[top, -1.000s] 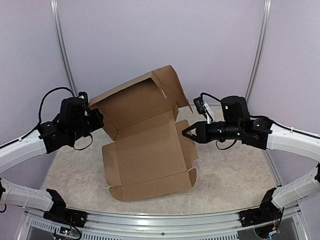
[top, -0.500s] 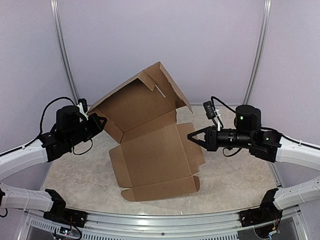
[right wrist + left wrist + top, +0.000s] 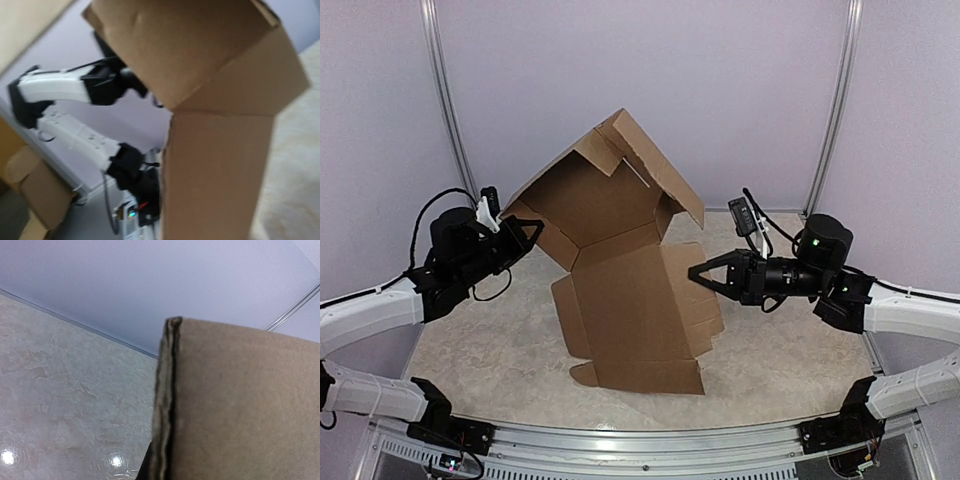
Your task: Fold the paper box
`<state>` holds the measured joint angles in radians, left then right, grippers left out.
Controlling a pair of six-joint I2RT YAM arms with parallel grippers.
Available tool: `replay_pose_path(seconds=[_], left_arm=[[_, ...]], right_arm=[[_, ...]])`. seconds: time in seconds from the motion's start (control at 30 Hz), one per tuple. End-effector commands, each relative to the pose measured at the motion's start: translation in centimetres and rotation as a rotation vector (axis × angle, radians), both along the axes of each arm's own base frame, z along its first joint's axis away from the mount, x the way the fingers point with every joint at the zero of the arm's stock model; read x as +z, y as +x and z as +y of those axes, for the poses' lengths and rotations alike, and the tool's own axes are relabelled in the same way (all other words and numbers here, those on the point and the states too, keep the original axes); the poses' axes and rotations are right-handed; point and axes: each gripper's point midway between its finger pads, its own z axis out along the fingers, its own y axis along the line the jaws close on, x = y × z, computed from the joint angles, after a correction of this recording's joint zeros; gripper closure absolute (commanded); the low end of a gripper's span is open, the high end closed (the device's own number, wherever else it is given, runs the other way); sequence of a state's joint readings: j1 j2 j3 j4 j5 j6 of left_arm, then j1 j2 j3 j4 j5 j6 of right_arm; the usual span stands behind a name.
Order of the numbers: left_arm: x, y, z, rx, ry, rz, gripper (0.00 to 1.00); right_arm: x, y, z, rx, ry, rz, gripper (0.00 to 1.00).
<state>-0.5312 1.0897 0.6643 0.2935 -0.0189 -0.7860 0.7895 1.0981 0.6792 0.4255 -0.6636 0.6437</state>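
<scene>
paper box: plain brown corrugated cardboard, matte, die-cut, with crease lines, side flaps and small tabs on the edges. It stands between the two sets of jaws, half open in a V. The base panel is tipped up steeply and its near edge looks to rest on the table, below both jaws. The lid panel rises from the centre crease and peaks above jaw height, with its end flap folded over at the top. The inside faces point toward the arms and are the same plain brown.

Table: pale marbled surface, glossy; the left wrist view shows light spots reflected on it.

Left arm: jaws together, clamped on the lid's left side flap at its outer edge. In the left wrist view the raw fluted edge of the cardboard sits right at the jaws, filling the lower right. The fingers themselves are barely visible there.

Right arm: jaws closed to a point, tips at the base panel's right edge, just under the lid's hanging right flap. Can't tell whether any cardboard is pinched between them. The right wrist view is blurred: a folded flap and a vertical panel directly in front of the jaws, the left arm beyond.
</scene>
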Motion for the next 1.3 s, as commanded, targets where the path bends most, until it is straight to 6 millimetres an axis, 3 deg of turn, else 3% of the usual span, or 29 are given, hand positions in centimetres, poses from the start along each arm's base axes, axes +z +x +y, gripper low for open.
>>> replay_pose_path(seconds=[0.0,0.17,0.43,0.6,0.77,1.0,1.27], left_arm=[[3.1,-2.2,-4.7,-0.258,-0.119,-0.04,1.0],[2.9,-2.1,-5.1,-0.264,-0.107,-0.029,1.0],[2.0,-1.5,-4.2,-0.21,-0.031,0.003,1.0],[1.3,-0.9,-3.8,-0.177,0.027,0.029,1.0],[0.3,-0.2,-2.9,-0.126,0.084,0.065,1.0],[-0.2,0.1,-2.0,-0.093,0.145,0.073,1.0],[-0.2,0.0,-1.9,-0.104,0.19,0.068,1.0]], right_arm=[[0.0,0.1,0.8,0.043,0.046,-0.011,1.0],[-0.5,0.6,1.2,0.038,0.015,-0.011,1.0],[-0.5,1.4,0.0,-0.044,-0.088,-0.078,0.89],[-0.2,1.9,-1.1,-0.097,-0.161,-0.124,0.75],[0.2,1.6,-2.5,-0.123,-0.273,-0.19,0.52],[3.0,0.5,-5.1,-0.153,-0.386,-0.327,0.35],[6.4,0.2,-6.4,-0.183,-0.409,-0.404,0.31]])
